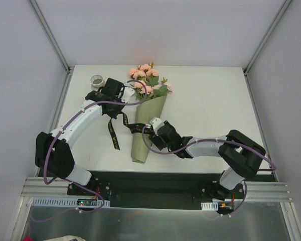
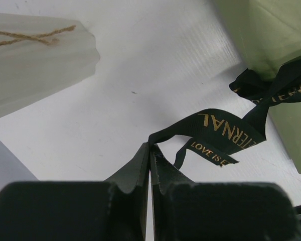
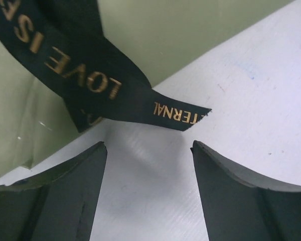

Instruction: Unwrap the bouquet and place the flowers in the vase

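Small whitish glass vase (image 1: 97,80) stood far-left on the white counter (image 1: 210,110); beside it the left jaws were clenched on a black gold-lettered ribbon (image 2: 226,131) end. Olive-green paper bouquet (image 1: 153,108) of peach-pink roses lay mid-counter. At its stem end the right jaws were released, ribbon tail just ahead.

The white table (image 1: 210,110) bears the bouquet (image 1: 149,118), which lies on its side near the middle. Its roses point toward the far edge and the tip of its olive paper cone toward the near edge. A black ribbon (image 1: 114,135) with gold lettering is tied round the cone, and one tail hangs from the left jaws just left of it. The vase (image 1: 97,80) stands upright near the far-left corner, apart from the roses.
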